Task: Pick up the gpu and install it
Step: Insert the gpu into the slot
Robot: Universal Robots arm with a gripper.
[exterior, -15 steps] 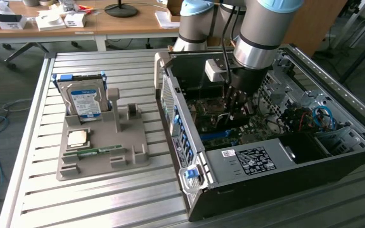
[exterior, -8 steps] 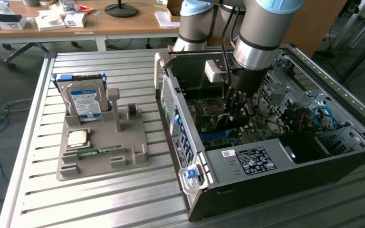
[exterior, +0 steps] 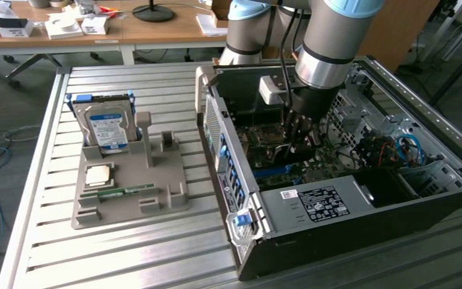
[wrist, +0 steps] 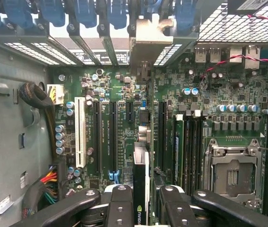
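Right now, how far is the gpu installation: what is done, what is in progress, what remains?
Done: the gpu is picked up and inside the computer case. In hand: the jaws are shut on it, edge-on over the motherboard slots, its bracket at the rear openings. Left: it is not released; full seating cannot be told.

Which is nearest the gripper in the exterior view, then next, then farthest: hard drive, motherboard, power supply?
1. motherboard, directly under the gripper in the case.
2. power supply, case corner toward the camera.
3. hard drive, outside the case, exterior view's left.
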